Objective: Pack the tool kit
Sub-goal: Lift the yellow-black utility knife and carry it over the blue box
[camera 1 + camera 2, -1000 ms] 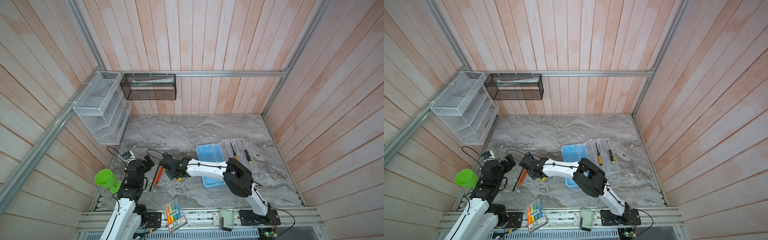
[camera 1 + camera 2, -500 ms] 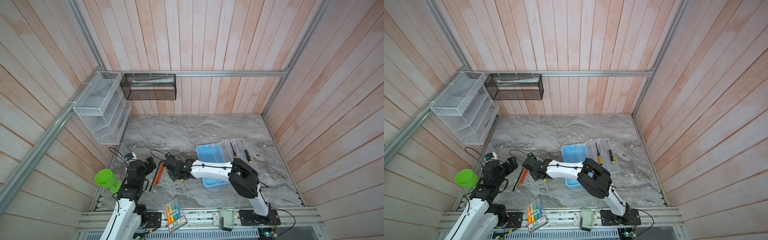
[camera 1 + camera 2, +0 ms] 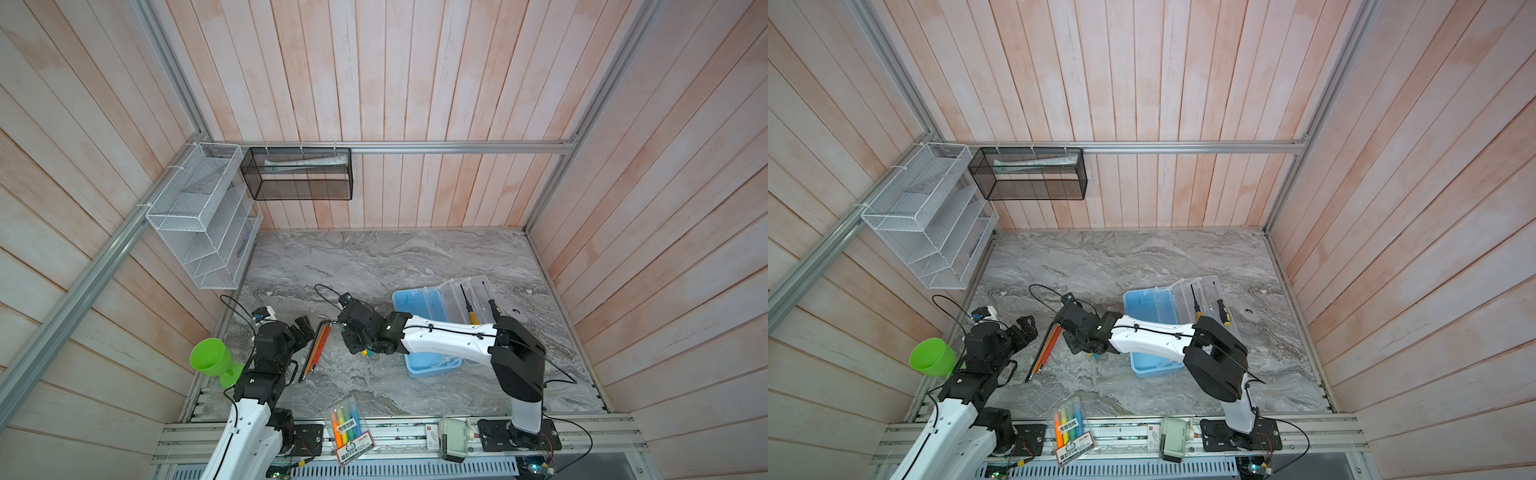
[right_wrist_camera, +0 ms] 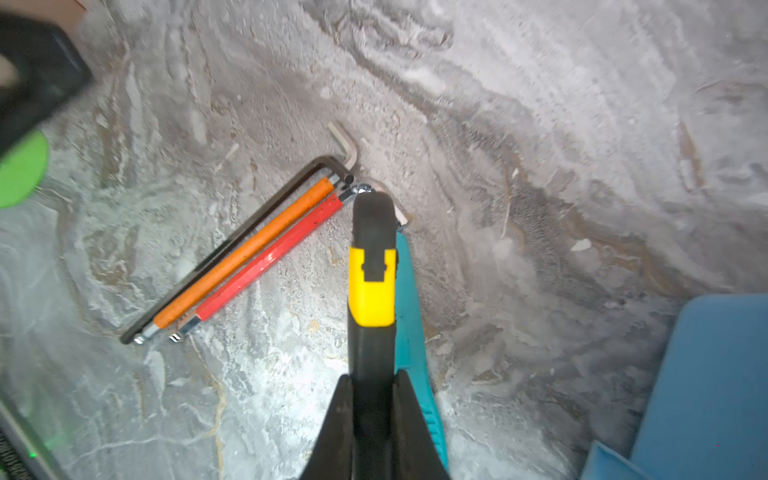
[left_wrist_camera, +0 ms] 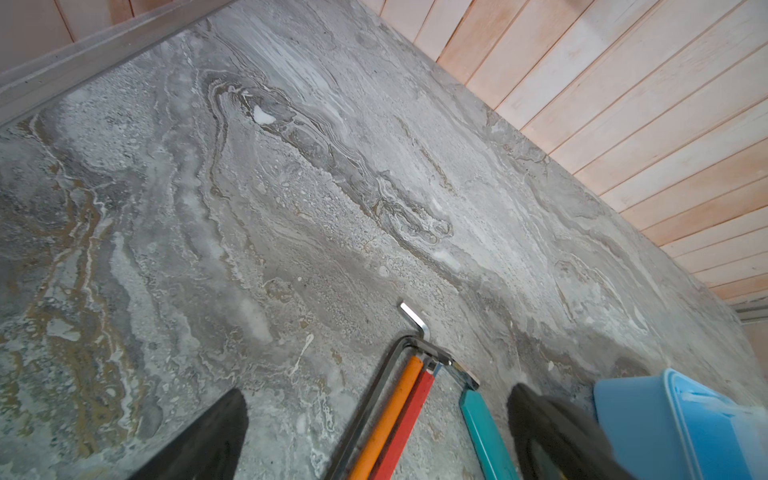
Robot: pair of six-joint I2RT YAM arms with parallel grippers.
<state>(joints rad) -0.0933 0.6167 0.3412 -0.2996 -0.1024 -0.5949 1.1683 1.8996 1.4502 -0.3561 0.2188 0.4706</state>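
My right gripper [image 4: 372, 376] is shut on the black body of a yellow and black utility knife, reaching across to the left of the table [image 3: 374, 257]. A teal tool [image 4: 409, 299] lies right beside and under that knife. Orange, red and black hex keys [image 4: 249, 253] lie together to one side, with a silver hex key [image 4: 347, 143] at their bend. My left gripper [image 5: 376, 399] stands open above those hex keys [image 5: 390, 419]. The open light-blue case [image 3: 419, 307] sits at the right, with two screwdrivers on its clear lid [image 3: 478, 291].
A green cup [image 3: 210, 361] stands at the table's left edge beside my left arm. A pack of highlighter pens [image 3: 347, 424] lies on the front rail. A white wire rack [image 3: 199, 216] and a black mesh basket [image 3: 299, 174] hang on the walls.
My right gripper's jaws have narrowed onto the utility knife, and that arm has drifted a little to the right. The left arm has barely moved.
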